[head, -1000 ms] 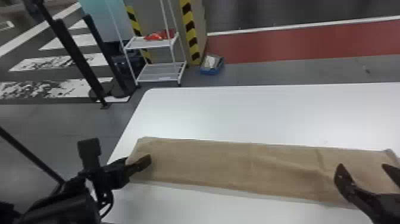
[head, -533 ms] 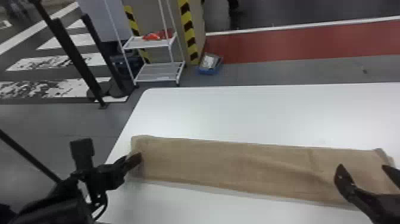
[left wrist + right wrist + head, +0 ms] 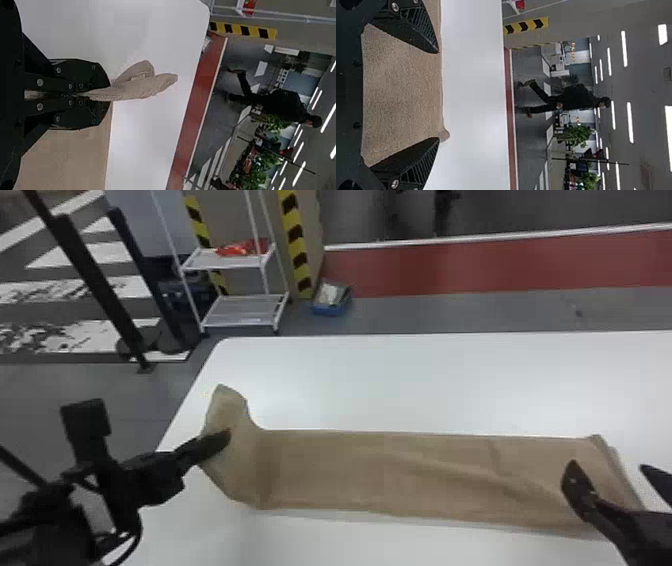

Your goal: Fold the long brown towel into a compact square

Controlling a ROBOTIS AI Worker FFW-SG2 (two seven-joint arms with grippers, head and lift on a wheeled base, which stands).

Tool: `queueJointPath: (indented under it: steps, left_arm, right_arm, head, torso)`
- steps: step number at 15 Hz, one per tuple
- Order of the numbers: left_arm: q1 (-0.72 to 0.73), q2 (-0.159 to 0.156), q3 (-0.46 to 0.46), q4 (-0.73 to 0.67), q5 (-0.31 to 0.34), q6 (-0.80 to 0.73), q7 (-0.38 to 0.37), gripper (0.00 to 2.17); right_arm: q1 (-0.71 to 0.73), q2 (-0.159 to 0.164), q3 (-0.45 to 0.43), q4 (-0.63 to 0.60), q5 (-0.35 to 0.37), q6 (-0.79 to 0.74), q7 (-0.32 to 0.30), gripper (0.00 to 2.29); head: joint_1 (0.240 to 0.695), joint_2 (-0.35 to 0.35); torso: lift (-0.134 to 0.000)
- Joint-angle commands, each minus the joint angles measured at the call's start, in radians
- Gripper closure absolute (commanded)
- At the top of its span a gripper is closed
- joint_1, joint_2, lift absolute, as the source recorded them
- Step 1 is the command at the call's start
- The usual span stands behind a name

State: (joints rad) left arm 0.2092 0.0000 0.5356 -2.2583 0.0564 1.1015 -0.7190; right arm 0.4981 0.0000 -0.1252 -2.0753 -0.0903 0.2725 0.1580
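The long brown towel (image 3: 400, 475) lies across the table, its left end raised and bent up. My left gripper (image 3: 222, 440) holds that end; in the left wrist view the left gripper (image 3: 107, 94) is shut on the towel (image 3: 134, 88), whose edge juts out past the fingertips. Over the towel's right end stands my right gripper (image 3: 612, 470), fingers wide apart. From the right wrist, the right gripper (image 3: 439, 95) is open, with the flat towel (image 3: 403, 91) visible between its fingers and nothing gripped.
The white table (image 3: 425, 385) extends behind and in front of the towel. Beyond its far left corner stand a white shelf rack (image 3: 240, 310) and a blue box (image 3: 332, 297) on the floor.
The towel's left end has come up off the table and bent over at the left gripper, which has closed and risen clearly. My right gripper has stayed where it was, still open.
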Motion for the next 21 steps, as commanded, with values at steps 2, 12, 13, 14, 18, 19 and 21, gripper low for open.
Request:
queueJointPath:
  steps: [2, 12, 13, 14, 18, 19, 21]
  left_arm:
    - [0.006, -0.003, -0.223, -0.161, -0.043, 0.143, 0.052, 2.15]
    - [-0.126, -0.003, -0.772, -0.103, -0.207, 0.199, 0.293, 2.15]
    - [-0.136, -0.003, -0.809, -0.081, -0.210, 0.199, 0.311, 2.15]
    - [-0.140, -0.003, -0.845, -0.061, -0.211, 0.196, 0.328, 2.15]
    - [-0.157, -0.003, -0.990, 0.049, -0.213, 0.045, 0.451, 0.57]
    - [-0.160, -0.003, -1.002, 0.071, -0.211, 0.021, 0.466, 0.00]
    - [-0.157, -0.003, -1.005, 0.071, -0.201, 0.012, 0.466, 0.00]
  right_arm:
    - [0.020, 0.001, -0.076, -0.031, -0.062, 0.003, 0.002, 0.10]
    - [0.046, 0.001, -0.205, -0.062, -0.177, 0.006, 0.014, 0.10]
    - [0.046, 0.001, -0.203, -0.060, -0.177, 0.006, 0.015, 0.10]
    - [0.043, 0.001, -0.203, -0.057, -0.177, 0.006, 0.025, 0.10]
    - [0.039, 0.001, -0.200, -0.046, -0.175, 0.003, 0.028, 0.10]
    - [0.039, 0.001, -0.198, -0.046, -0.175, 0.003, 0.031, 0.10]
    - [0.040, 0.001, -0.198, -0.046, -0.175, 0.003, 0.034, 0.10]
  head:
    - [0.695, 0.077]
    - [0.695, -0.308]
    - [0.695, -0.337]
    - [0.695, -0.348]
    - [0.695, -0.350]
    - [0.695, -0.350]
    - [0.695, -0.350]
  torso:
    - [-0.123]
    - [-0.123]
    - [-0.123]
    - [-0.123]
    - [-0.123]
    - [-0.123]
    - [-0.123]
